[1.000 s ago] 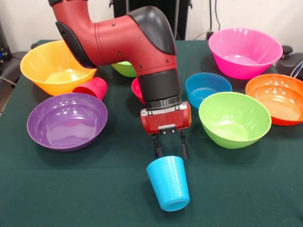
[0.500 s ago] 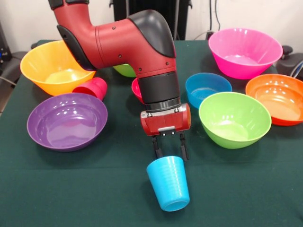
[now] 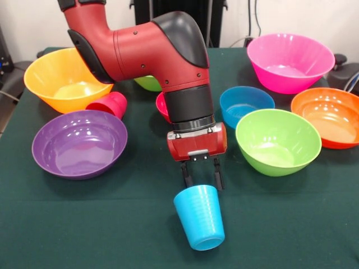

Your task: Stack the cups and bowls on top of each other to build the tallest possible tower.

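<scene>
The sky-blue cup (image 3: 199, 217) lies tilted on the green table near the front edge, its wider end toward the gripper. My gripper (image 3: 202, 180) hangs just behind and above that end, fingers apart and empty; I cannot tell whether they touch the cup. The red cup (image 3: 110, 104) lies on its side against the yellow-orange bowl (image 3: 63, 79). The small blue bowl (image 3: 245, 104) stands right of the arm. The small red bowl (image 3: 162, 106) is mostly hidden behind the wrist. No pile is standing.
The purple bowl (image 3: 78, 143) sits at the left and a lime green bowl (image 3: 278, 141) at the right. The orange bowl (image 3: 331, 115) and the pink bowl (image 3: 290, 60) sit further right. A second lime green bowl (image 3: 147, 83) peeks out behind the arm.
The arm's upper part shifted very slightly a second ago. The gripper and the sky-blue cup stand as before.
</scene>
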Available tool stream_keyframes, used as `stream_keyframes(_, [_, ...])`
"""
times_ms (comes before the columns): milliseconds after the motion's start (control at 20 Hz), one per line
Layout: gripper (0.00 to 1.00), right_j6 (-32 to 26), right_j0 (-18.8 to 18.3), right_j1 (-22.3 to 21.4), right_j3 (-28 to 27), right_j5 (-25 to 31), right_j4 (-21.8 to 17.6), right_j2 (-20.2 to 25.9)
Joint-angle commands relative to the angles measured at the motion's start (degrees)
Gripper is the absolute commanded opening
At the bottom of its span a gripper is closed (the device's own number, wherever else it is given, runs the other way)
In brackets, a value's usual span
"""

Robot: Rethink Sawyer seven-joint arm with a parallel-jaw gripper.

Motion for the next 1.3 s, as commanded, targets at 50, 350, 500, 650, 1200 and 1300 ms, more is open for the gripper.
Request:
stream_keyframes(50, [1.00,4.21,2.36,-0.07,-1.90,3.14,0.11,-0.24])
stream_keyframes(350, [1.00,3.94,3.01,2.35,-4.32,1.85,-0.35,0.75])
stream_keyframes(500, [1.00,3.48,3.19,4.54,-6.65,0.86,-1.04,1.30])
stream_keyframes(650, [1.00,3.58,3.65,5.40,-7.76,0.36,-1.11,1.09])
stream_keyframes(1200, [1.00,2.59,2.91,5.33,-8.76,1.12,-1.71,1.82])
stream_keyframes(1300, [1.00,2.51,2.89,5.35,-8.81,1.39,-1.66,1.92])
